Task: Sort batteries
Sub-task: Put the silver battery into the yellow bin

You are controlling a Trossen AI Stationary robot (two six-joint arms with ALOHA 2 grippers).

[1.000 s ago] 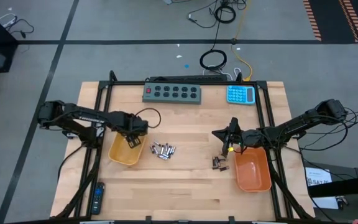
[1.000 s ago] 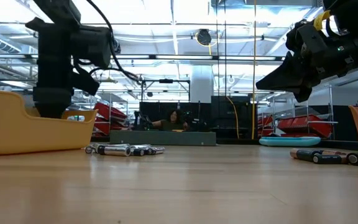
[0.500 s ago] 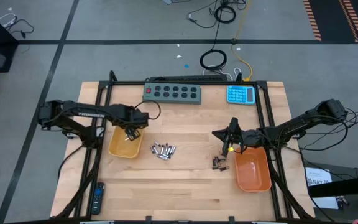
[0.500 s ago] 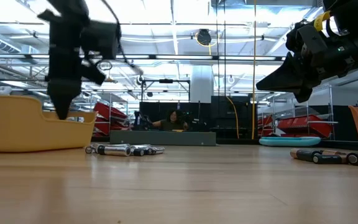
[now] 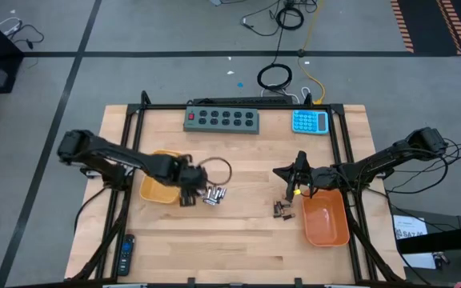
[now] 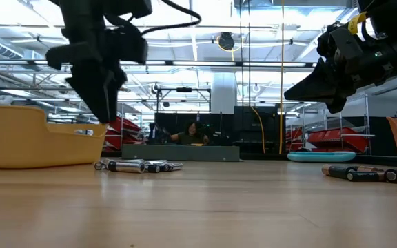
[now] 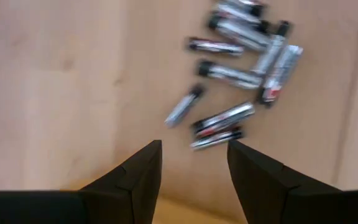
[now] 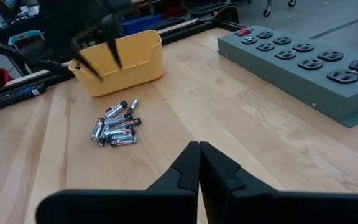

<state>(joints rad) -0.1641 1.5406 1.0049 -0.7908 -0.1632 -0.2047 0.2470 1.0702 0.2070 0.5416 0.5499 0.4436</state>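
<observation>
A pile of silvery batteries [image 5: 213, 194] [image 7: 241, 56] [image 8: 115, 129] lies flat on the wooden table at mid left. Just left of it stands a yellow tray [image 5: 155, 190] [image 6: 26, 141]. My left gripper [image 5: 189, 197] [image 7: 194, 155] [image 6: 105, 110] hangs open and empty above the table, between the tray and the pile, pointing steeply down. A few dark batteries [image 5: 282, 210] [image 6: 364, 173] lie beside the orange tray [image 5: 326, 220]. My right gripper [image 5: 280, 171] [image 8: 199, 149] [image 6: 291, 91] hovers shut above the dark batteries, holding nothing.
A grey power strip [image 5: 222, 119] and a blue calculator [image 5: 310, 122] lie along the far edge. A black remote [image 5: 126, 254] lies at the near left corner. Black frame rails [image 5: 131, 152] run down both sides. Bare wood lies between the two battery piles.
My left gripper has left the yellow tray, rising over its rim and swinging toward the table's right and near side to the silvery pile, rolling as it went. It stays open. My right gripper and the batteries have kept still.
</observation>
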